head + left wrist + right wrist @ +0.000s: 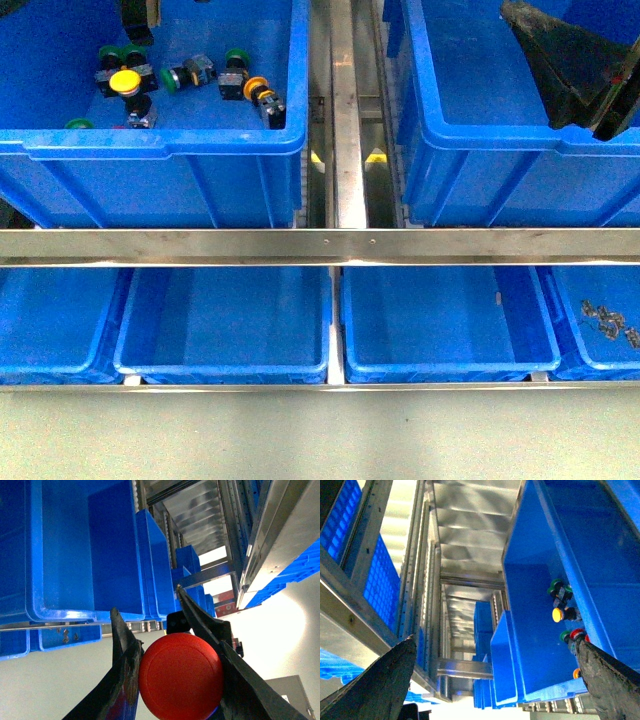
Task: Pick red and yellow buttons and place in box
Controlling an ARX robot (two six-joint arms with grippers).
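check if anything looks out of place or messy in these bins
Nothing looks damaged or spilled. The push-button switches lie jumbled on their sides in the upper left crate, and a few small grey parts sit loose in the lower right tray.

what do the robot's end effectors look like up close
Both are plain matte black. The left end effector has two long blade-like fingers tapering to thin tips. The right end effector shows the same wedge shape, with a rough, grainy surface. No cables or markings show.

steel rack rail (pixel 320 246) | pale floor (pixel 320 435) (greenish-grey) | bright glare (pixel 280 630), possibly a window
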